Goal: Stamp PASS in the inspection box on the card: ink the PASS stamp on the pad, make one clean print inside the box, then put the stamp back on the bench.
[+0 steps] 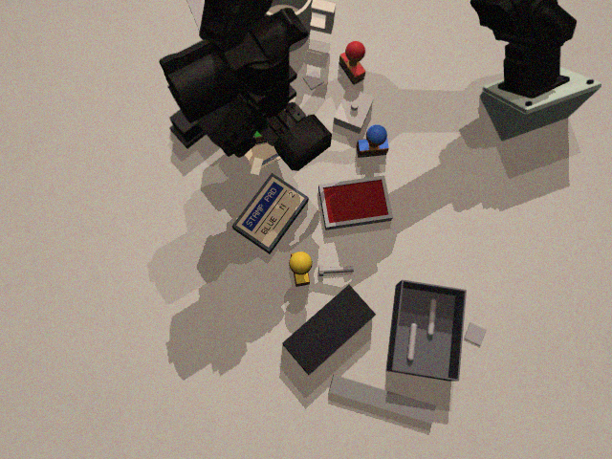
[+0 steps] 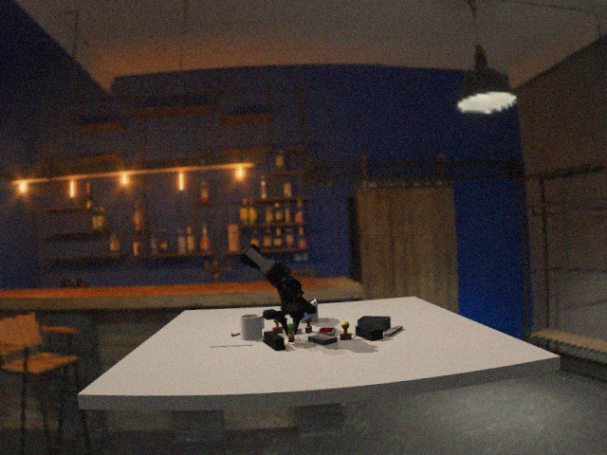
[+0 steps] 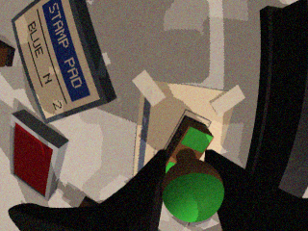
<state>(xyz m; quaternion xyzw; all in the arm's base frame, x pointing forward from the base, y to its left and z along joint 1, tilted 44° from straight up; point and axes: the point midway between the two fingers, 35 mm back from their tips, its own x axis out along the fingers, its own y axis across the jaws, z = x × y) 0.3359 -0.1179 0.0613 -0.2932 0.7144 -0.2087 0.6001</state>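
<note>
My gripper (image 2: 291, 331) (image 3: 185, 156) is shut on the green-knobbed stamp (image 3: 193, 196), with a finger on each side below the knob. The stamp's brown block stands over the cream card (image 1: 261, 149) (image 3: 192, 93), at the printed inspection box (image 3: 198, 115), whose far edge shows beyond the block. Whether the stamp's face touches the card cannot be told, and the face and any print under it are hidden. The open red pad (image 1: 356, 201) (image 3: 32, 159) lies beside the closed pad tin (image 1: 271, 212) (image 3: 63, 63) labelled STAMP PAD BLUE.
A red stamp (image 1: 352, 61), a blue stamp (image 1: 373, 142) and a yellow stamp (image 1: 300, 264) stand around the pads. A black block (image 1: 328, 328), a grey tray (image 1: 460, 336) with two white sticks and a grey bar (image 1: 381, 403) lie farther off. A mug (image 2: 251, 327) stands near the arm.
</note>
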